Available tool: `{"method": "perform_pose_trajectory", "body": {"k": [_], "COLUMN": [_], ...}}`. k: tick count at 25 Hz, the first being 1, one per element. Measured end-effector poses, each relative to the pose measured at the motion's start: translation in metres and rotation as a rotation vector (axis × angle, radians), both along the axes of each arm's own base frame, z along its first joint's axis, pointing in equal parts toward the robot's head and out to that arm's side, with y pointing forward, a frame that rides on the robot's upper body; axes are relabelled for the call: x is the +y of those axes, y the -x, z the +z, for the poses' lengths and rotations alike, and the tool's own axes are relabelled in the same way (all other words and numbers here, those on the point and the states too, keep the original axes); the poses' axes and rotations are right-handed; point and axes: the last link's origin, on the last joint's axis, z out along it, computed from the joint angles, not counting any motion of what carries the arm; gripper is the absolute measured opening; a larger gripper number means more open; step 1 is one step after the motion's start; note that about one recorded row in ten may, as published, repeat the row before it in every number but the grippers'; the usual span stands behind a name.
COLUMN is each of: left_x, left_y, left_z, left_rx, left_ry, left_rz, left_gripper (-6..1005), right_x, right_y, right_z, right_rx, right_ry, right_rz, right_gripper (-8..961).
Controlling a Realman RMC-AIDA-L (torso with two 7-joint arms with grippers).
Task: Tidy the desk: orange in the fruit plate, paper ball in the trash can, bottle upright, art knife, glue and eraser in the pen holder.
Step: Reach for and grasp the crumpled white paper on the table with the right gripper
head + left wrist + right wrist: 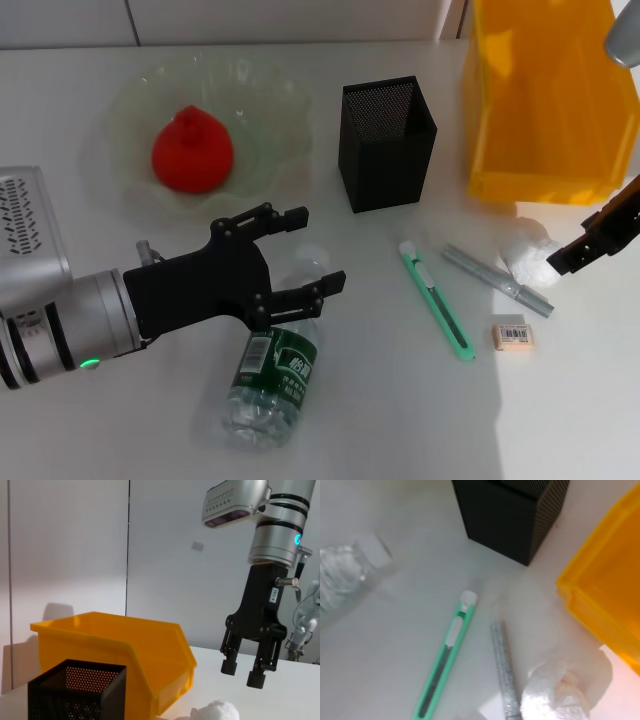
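Orange (well, a red fruit) (192, 150) is already sitting in the fruit plate (270, 95) at upper left, so that bit looks done. Everything else is left: bottle (270, 375) lying flat at lower centre under the spread left gripper (300, 250), paper ball (527, 255) on the desk by the yellow trash can (545, 110), right gripper (242, 672) open above it. Art knife (437, 300), glue (495, 280) and eraser (513, 335) lie outside the pen holder (385, 145). Bottle label is partly readable.
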Motion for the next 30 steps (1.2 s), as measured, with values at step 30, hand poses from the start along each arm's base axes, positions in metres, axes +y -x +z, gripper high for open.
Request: {"method": "perform_pose_trajectory", "body": {"k": [30], "left_x": [-0.012], "left_y": [-0.01], "left_z": [-0.02], "left_rx": [0.029], "left_ry": [0.099], "left_rz": [-0.067], "left_gripper": [831], "right_x": [0.016], "right_y": [-0.024], "right_z": [-0.055], "right_rx": [-0.044], "right_ry": [0.007], "right_rz": [0.014], "right_gripper": [586]}}
